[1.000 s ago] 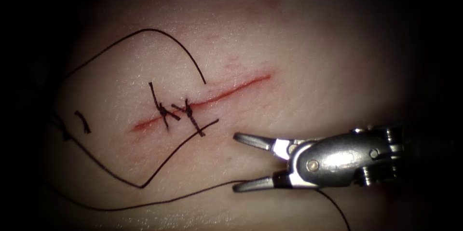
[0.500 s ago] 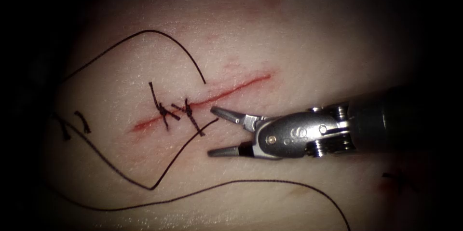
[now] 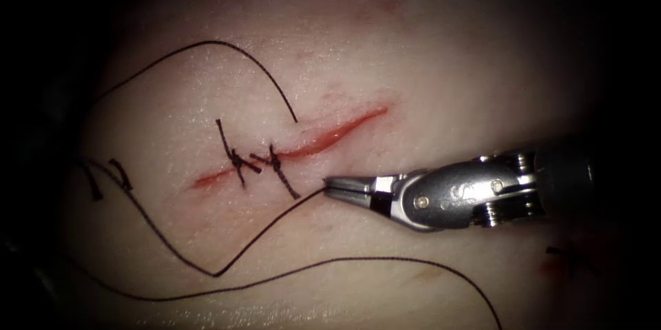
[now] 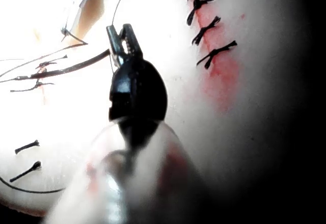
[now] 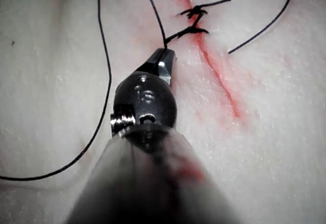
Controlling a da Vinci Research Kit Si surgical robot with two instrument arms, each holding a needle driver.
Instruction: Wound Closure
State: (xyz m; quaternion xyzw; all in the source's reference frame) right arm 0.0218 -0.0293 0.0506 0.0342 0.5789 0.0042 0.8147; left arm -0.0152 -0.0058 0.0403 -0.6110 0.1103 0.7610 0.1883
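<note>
Endoscope change: right tool [image 3: 332, 185] came in from 4 o'clock toward the cut [image 3: 303, 145]; jaws stood wide apart a second ago, now pressed together on the thread [image 3: 265, 230] where it comes out of the skin. Judged: thread is secured near the last stitch.

Endoscope layout: tissue [image 3: 447, 61] carries two knotted stitches [image 3: 256, 162] across the cut's 8 o'clock half; its 2 o'clock half is unstitched, with red fluid [image 3: 323, 138] along it. Clamped thread runs from the jaw tips toward 7 o'clock, kinks, then heads off to 10 o'clock. Tool tip lies just beside the nearer stitch, on the cut's right side. Needle: cannot be made out.

Left wrist view: left tool [image 4: 124, 33], jaws slightly parted, nothing between them as far as can be told; dark thread [image 4: 76, 67] passes close by, whether touching cannot be told. Row of finished stitches [image 4: 206, 28] well apart.

Right wrist view: right tool [image 5: 164, 58] closed on thread [image 5: 153, 15] just beside the knots [image 5: 193, 23], cut [image 5: 219, 76] running past toward 5 o'clock.
</note>
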